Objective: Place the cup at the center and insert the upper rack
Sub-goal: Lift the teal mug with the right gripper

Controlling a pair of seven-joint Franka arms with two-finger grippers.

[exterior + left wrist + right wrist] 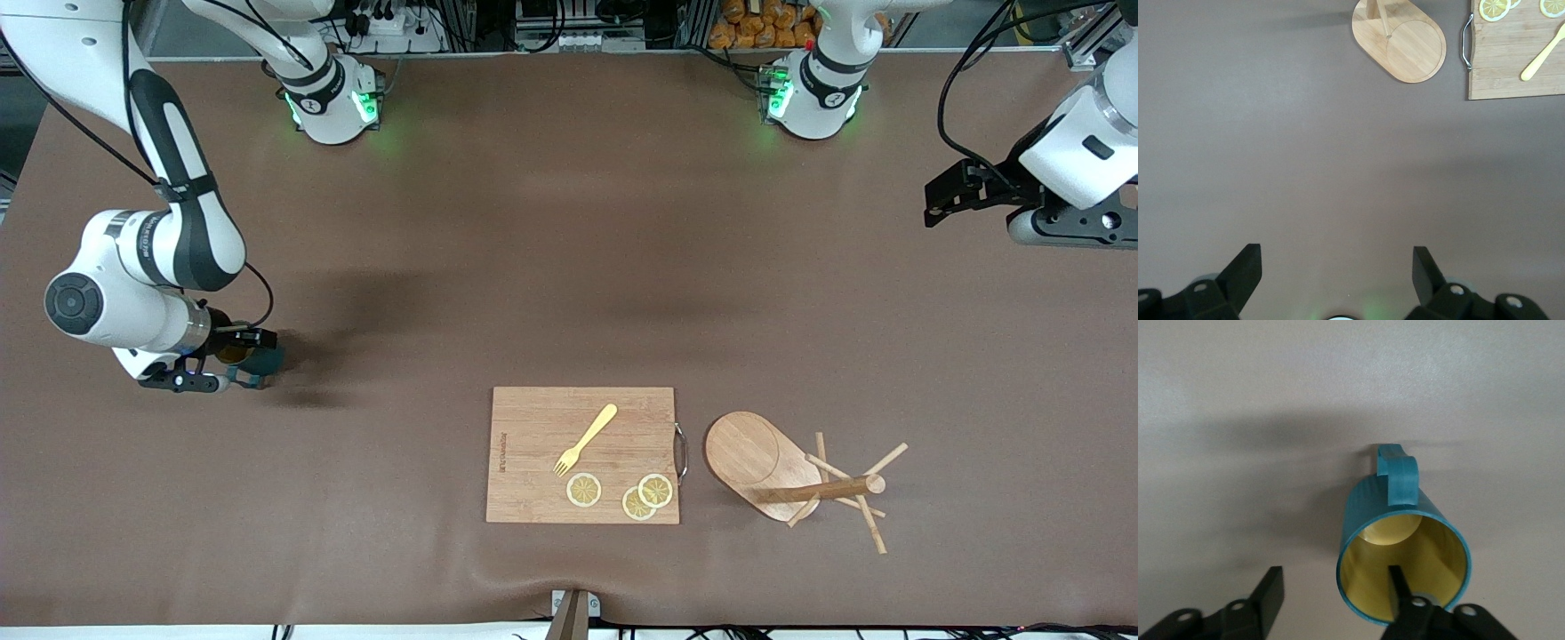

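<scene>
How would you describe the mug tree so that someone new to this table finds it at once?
Start at the rectangular cutting board, which carries a yellow fork and lemon slices. Right beside its metal handle, toward the left arm's end of the table, stands the bamboo mug tree. Unlike the flat board, it stands upright, with an oval base, a round post and thin stick pegs.
</scene>
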